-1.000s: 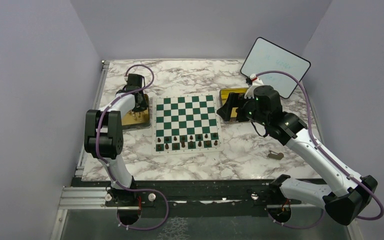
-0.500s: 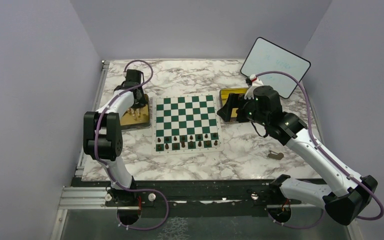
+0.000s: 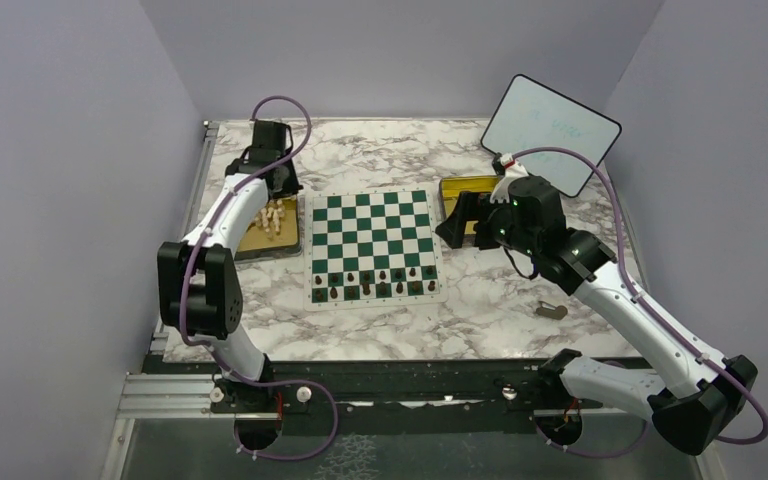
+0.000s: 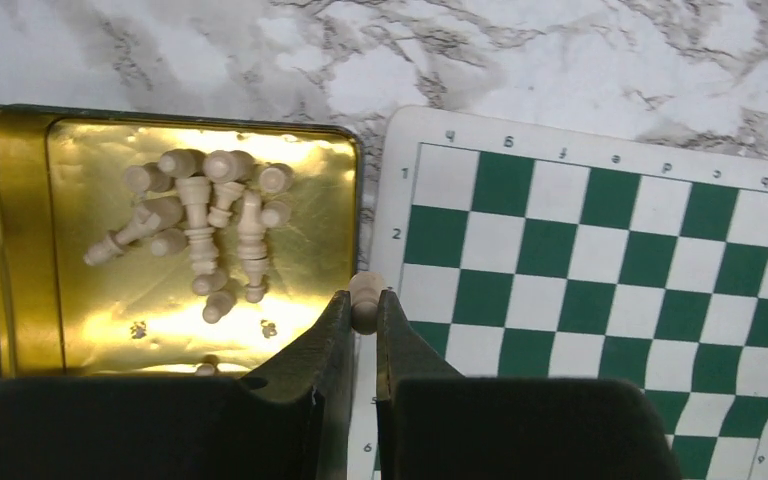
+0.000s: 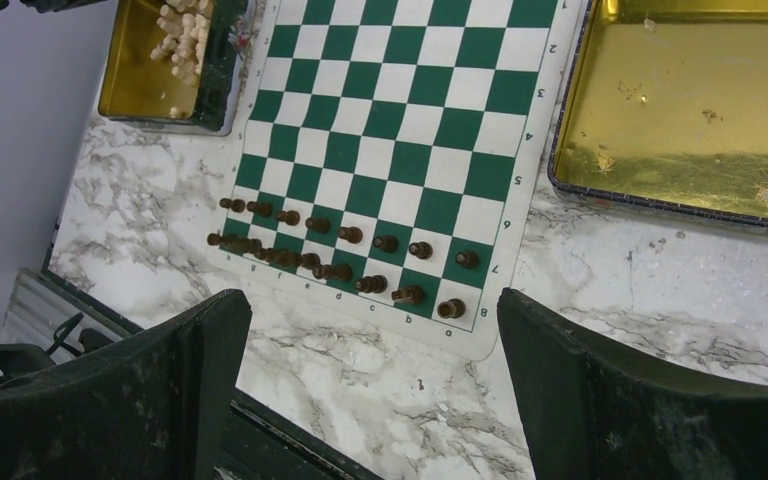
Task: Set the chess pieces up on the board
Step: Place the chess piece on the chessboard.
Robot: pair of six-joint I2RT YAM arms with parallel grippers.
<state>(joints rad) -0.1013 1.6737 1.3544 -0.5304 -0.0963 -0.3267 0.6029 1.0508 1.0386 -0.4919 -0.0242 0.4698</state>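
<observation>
Chess pieces (image 4: 205,225) of the cream set lay in a heap in the left gold tray (image 4: 20,250), at the left of the left wrist view. There were about a dozen, as far as the overlap allowed counting. Just right of that heap, the left claw (image 4: 363,308) was pinching one cream piece (image 4: 365,288) by its upper part, its base poking out past the fingertips. It was held over the seam where the tray's right rim met the white border of the board (image 4: 600,260).

In the top view the board lay flat at centre frame on the marble desk (image 3: 480,320), with one tray on each side, two in all. Sixteen dark pieces (image 5: 350,235) stood upright in two rows of eight along the board's lower edge. The six rows of squares above them were open. A strip of marble ran below the board to the desk's near edge.

Right of the board, the right claw (image 3: 457,215) hung near the left end of the right gold tray (image 5: 680,120), its fingers spread wide and gripping nothing. One white panel (image 3: 550,130) leaned at upper right. One small grey object (image 3: 552,311) lay on the marble at lower right, well apart from the board.
</observation>
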